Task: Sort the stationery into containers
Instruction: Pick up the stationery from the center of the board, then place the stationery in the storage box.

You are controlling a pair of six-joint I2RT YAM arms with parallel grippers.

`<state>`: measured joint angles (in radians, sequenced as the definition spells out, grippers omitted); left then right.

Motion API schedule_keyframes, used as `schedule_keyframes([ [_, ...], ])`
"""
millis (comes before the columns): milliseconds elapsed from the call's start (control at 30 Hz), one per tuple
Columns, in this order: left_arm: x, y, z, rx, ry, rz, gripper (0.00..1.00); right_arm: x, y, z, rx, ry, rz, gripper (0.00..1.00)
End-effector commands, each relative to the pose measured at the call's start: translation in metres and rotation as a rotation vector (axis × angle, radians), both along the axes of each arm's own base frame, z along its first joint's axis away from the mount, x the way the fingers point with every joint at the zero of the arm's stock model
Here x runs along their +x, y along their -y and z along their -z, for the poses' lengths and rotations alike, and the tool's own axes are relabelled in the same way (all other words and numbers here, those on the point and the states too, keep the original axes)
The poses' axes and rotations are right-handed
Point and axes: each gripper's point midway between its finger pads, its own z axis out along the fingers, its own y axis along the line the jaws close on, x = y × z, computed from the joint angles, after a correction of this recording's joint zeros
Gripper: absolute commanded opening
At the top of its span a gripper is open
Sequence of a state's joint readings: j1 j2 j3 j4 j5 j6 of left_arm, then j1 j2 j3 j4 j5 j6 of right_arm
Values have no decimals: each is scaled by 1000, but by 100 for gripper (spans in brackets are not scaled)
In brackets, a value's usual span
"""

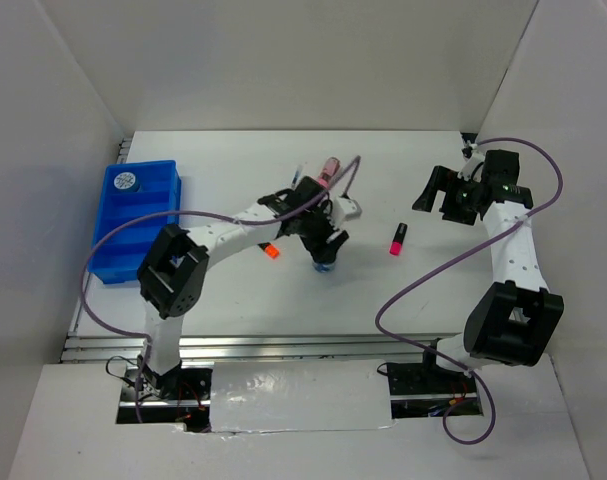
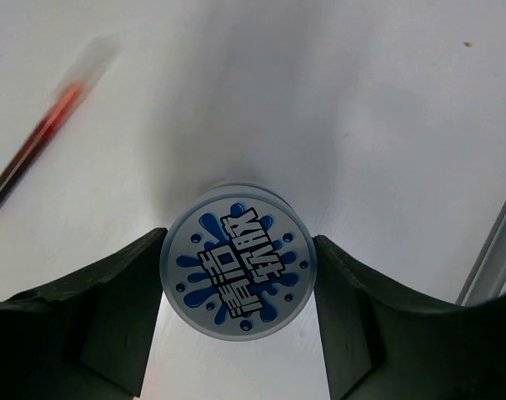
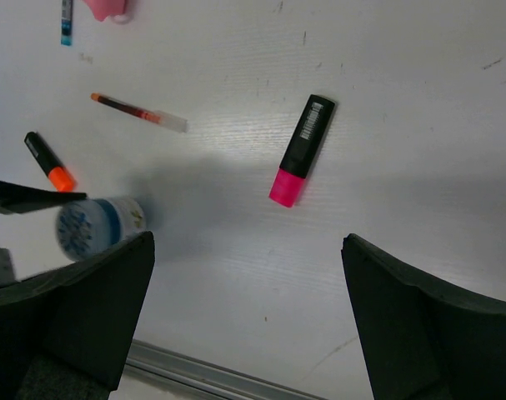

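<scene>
The left claw [image 2: 238, 250] is pinching the tape roll [image 2: 236, 268] by its rim at mid-worktop [image 1: 223, 170], jaws partly open. It has lifted the roll and is carrying it toward the blue tray [image 1: 133, 240] at nine o'clock. The right claw [image 3: 246, 246] is hanging wide open, empty.

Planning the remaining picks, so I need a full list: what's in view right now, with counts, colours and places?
tray: 1, bright blue, divided, table's left side.
tape rolls: 2, blue-white; first roll in the tray's far compartment, second roll at table centre, being gripped.
black-orange highlighter: 1, left of centre.
black-pink highlighter: 1, right of centre, lying free.
pink correction tape: 1, far centre.
blue pen: 1, beside the pink correction tape.
red pen: 1, thin, near centre.
table: 1, white.
left gripper: 1, black, closed against the second roll's sides.
right gripper: 1, black, open, empty, over the right side.
</scene>
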<state>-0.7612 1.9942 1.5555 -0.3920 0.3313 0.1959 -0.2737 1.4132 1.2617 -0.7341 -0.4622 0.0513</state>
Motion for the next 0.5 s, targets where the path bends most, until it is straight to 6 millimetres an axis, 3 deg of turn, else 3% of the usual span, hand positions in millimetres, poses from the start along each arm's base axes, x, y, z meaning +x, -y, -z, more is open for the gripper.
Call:
schedule_keyframes([
  [0, 27, -47, -96, -138, 59, -160, 22, -4, -3, -9, 11, 24, -13, 100],
  [67, 50, -87, -130, -182, 99, -273, 19, -4, -6, -10, 18, 28, -26, 100],
  [200, 86, -171, -166, -215, 141, -491, 17, -3, -7, -6, 26, 24, -33, 100],
  [233, 100, -210, -176, -217, 165, -586, 17, -2, -8, -4, 26, 17, -36, 100],
  [267, 110, -233, -183, -220, 184, -643, 17, -1, -8, -4, 25, 16, -38, 100],
  [300, 118, -255, -187, -222, 193, -694, 15, -1, -9, -3, 25, 13, -42, 100],
  [333, 130, -298, -183, -207, 185, -792, 13, 0, -10, -3, 26, 12, -44, 100],
  [367, 138, -317, -193, -207, 210, -837, 12, 1, -11, -2, 26, 10, -50, 100],
  [400, 146, -362, -195, -197, 222, -933, 10, 2, -13, -5, 23, 15, -55, 100],
  [467, 162, -398, -194, -197, 229, -1006, 9, 3, -16, -3, 21, 7, -66, 100],
])
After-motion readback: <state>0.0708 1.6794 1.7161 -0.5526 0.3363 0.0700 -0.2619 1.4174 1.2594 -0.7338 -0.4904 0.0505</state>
